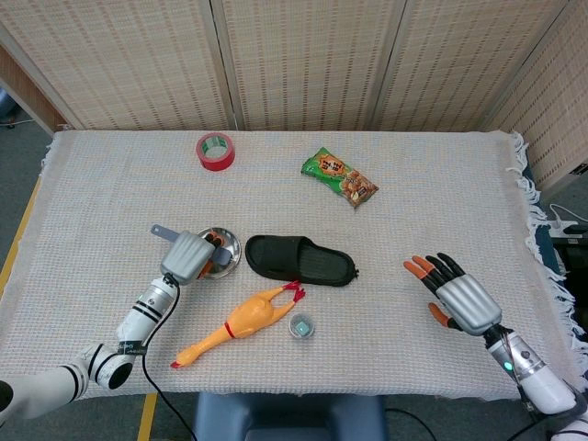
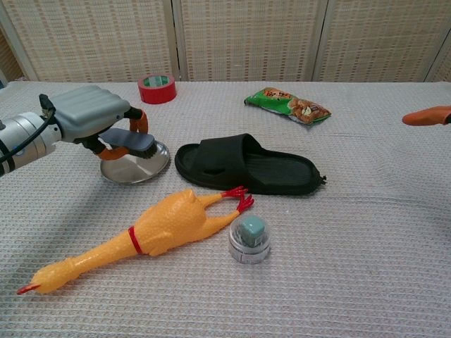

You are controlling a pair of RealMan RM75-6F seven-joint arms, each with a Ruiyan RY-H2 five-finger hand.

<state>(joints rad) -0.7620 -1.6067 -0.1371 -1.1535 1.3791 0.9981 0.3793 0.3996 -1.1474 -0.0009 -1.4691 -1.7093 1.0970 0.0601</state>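
Observation:
My left hand (image 1: 189,256) (image 2: 90,118) grips a grey brush (image 2: 131,141) and holds it a little above a small metal dish (image 2: 137,169) (image 1: 228,243); the brush handle (image 1: 163,231) sticks out to the left. My right hand (image 1: 455,296) hovers open over the right part of the table with its fingers spread; in the chest view only an orange fingertip (image 2: 427,115) shows at the right edge. It holds nothing.
A black slipper (image 1: 299,260) (image 2: 246,166) lies right of the dish. In front of it are a yellow rubber chicken (image 1: 241,323) (image 2: 144,236) and a small clear container with a teal cube (image 1: 301,325) (image 2: 250,239). Red tape roll (image 1: 216,151) and green snack bag (image 1: 340,176) sit at the back.

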